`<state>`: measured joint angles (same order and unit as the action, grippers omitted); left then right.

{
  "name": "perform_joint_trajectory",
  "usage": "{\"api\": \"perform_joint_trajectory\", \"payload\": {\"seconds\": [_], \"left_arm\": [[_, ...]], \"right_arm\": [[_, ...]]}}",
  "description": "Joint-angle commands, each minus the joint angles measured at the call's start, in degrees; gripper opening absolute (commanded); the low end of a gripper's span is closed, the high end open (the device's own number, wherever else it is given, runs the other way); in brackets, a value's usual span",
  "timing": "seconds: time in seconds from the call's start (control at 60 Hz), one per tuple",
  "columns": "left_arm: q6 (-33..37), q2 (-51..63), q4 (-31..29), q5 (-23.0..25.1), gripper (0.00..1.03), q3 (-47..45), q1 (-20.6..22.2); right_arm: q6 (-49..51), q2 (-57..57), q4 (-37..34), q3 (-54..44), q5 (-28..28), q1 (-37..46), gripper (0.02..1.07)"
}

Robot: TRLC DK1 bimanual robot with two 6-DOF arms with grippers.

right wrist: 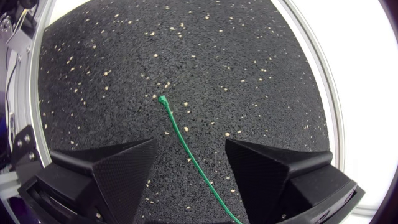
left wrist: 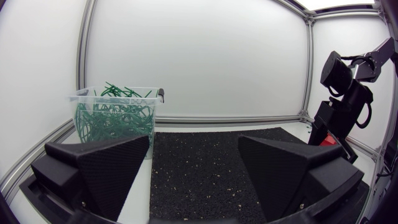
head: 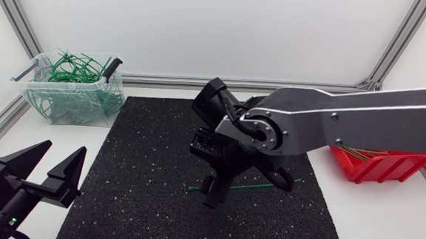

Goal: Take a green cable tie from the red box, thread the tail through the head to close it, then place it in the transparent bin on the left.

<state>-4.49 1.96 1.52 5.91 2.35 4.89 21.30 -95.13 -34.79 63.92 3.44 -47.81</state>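
Note:
A straight green cable tie (head: 261, 186) lies flat on the black mat (head: 151, 167) near its middle. My right arm reaches in over the mat, its gripper (head: 213, 196) pointing down at the tie's left part. In the right wrist view the tie (right wrist: 186, 149) runs between the fingers of that gripper (right wrist: 189, 144), which is open and touches nothing; the tie's head end (right wrist: 162, 99) lies ahead of it. The red box (head: 380, 167) stands at the right, partly hidden by the arm. The transparent bin (head: 73, 107) at the back left holds several green ties. My left gripper (head: 62, 155) stands open and empty at the front left.
The bin (left wrist: 115, 118) has black clip handles on its rim. Aluminium frame rails run along the table's back and sides. The red box (left wrist: 328, 139) shows behind my right arm in the left wrist view.

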Motion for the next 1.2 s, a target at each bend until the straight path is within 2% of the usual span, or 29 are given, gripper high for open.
{"api": "perform_joint_trajectory", "payload": {"seconds": [0.0, 0.133, 0.3, 0.5, 0.967, 1.1, 1.183], "left_arm": [[0.1, 0.9, -1.1, 0.1, 1.00, -2.3, 0.7], [0.1, 0.9, -1.1, 0.1, 1.00, -2.3, 0.7], [0.1, 1.1, -1.1, 0.1, 1.00, -2.3, 0.7], [0.1, 1.1, -1.1, 0.1, 1.00, -2.3, 0.5], [0.1, 1.3, -1.2, -0.4, 1.00, -2.3, 0.2], [0.1, 1.3, -1.3, -0.9, 1.00, -2.3, 0.3], [0.1, 1.3, -1.3, -1.1, 1.00, -2.3, 0.5]], "right_arm": [[5.4, -0.2, -1.1, -1.3, -2.4, 0.9, 0.86], [11.2, -2.3, -2.0, -1.0, -4.1, 2.0, 0.86], [14.6, -5.2, -3.3, -0.2, -8.0, 4.4, 0.74], [19.4, -7.3, -2.8, 0.7, -10.8, 6.2, 0.74], [21.9, -12.6, -3.0, 3.8, -12.3, 6.7, 0.74], [21.3, -12.7, -0.5, 4.3, -11.9, 7.0, 0.74], [21.2, -12.8, 1.9, 4.0, -9.3, 7.8, 0.74]]}}
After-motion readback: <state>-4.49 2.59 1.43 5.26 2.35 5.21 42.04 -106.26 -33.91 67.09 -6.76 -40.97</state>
